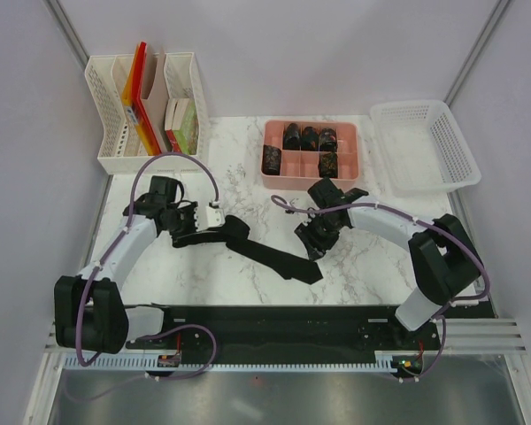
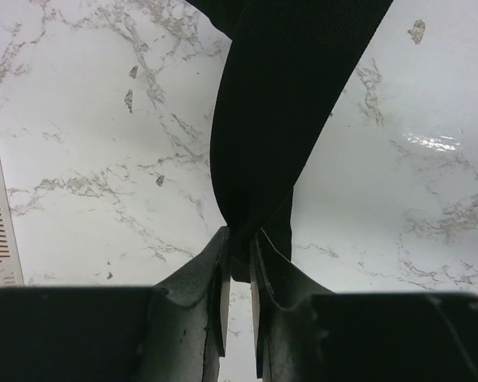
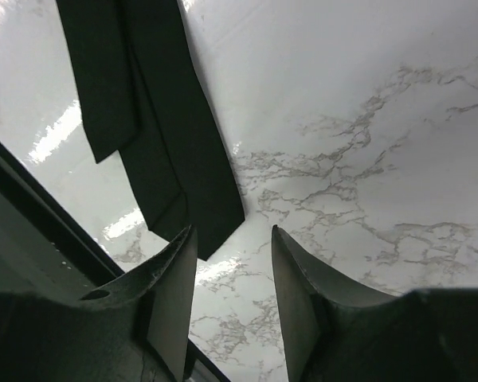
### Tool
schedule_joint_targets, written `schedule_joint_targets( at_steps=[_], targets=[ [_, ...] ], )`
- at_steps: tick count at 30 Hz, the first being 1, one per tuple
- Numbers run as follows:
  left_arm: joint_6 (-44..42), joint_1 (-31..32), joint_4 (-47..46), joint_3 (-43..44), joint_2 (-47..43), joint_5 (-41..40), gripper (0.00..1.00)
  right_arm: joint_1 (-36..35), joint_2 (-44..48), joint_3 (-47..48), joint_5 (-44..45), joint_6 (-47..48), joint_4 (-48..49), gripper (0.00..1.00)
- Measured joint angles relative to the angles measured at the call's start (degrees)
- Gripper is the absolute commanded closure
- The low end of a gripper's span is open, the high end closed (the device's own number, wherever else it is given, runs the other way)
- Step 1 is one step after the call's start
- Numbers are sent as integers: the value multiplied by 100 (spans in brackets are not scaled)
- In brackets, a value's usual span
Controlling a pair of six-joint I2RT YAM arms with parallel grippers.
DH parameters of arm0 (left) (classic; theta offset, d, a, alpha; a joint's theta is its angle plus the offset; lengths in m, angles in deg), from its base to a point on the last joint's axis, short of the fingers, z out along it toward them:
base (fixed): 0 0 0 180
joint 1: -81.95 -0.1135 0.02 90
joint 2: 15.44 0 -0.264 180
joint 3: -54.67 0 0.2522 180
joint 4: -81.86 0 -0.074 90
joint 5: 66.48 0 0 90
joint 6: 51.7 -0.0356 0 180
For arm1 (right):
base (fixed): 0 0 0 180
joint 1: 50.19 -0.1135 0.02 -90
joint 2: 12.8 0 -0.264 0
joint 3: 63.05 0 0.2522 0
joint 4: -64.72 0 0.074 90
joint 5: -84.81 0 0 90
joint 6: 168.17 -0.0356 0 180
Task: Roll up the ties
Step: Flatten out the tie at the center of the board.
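lab booth: white partition walls (image 1: 292, 53), marble tabletop (image 1: 243, 168)

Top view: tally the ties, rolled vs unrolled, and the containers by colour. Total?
Rolled ties: 5, all in the pink tray
Unrolled tie: 1
Pink tray: 1
White containers: 2, the file rack and the basket
Total: 9

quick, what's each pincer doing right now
left pincer: closed, pinching the tie
right pincer: open, holding nothing
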Motion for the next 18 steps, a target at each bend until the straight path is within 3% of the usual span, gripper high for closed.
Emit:
schedule_joint_targets(
  at_steps=[9, 11, 13, 16, 18],
  targets=[
    [326, -22, -125, 111, 83, 13, 77, -925, -107, -330, 1231, 149, 142, 61],
    [369, -24, -125, 118, 90, 22, 77, -1078, -254, -330, 1423, 129, 223, 69],
    [398, -24, -127, 127, 90, 24, 76, -1233, -330, -297, 1624, 120, 254, 86],
    [420, -24, -129, 140, 90, 24, 76, -1375, -345, -289, 1751, 129, 251, 100],
    [420, -26, -129, 140, 90, 26, 76, -1401, -332, -293, 1823, 179, 247, 100]
  ],
)
